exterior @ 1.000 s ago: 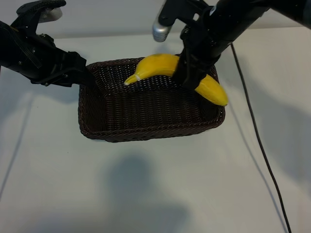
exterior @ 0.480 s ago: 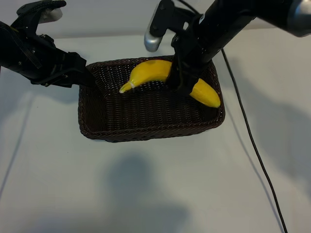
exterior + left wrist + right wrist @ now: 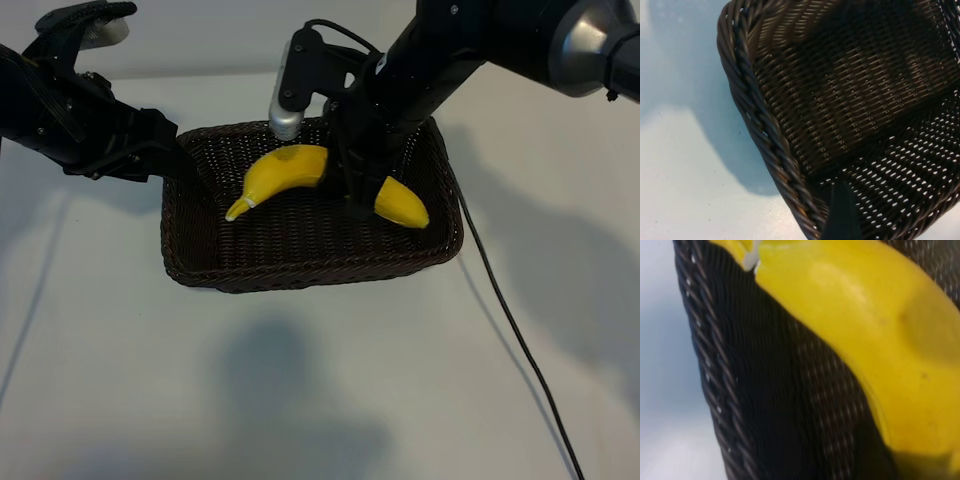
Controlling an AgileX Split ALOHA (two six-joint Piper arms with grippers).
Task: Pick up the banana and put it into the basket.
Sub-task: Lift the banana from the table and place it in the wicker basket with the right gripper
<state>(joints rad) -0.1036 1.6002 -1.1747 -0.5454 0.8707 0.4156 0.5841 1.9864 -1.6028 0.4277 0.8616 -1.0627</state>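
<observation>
Right claw (image 3: 358,195) grips banana (image 3: 285,172) (mid-length) — inside basket (image 3: 300,265).

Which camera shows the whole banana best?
The exterior view: the banana shows from end to end above the basket, with only its middle hidden by the right gripper. The right wrist view shows just a close yellow part. The left wrist view shows only basket.

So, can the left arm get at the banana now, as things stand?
Probably not easily. The left claw sits at the basket's far left corner, while the banana hangs inside the basket, gripped by the right claw. That arm stands over the banana's middle; only the two ends show free.
</observation>
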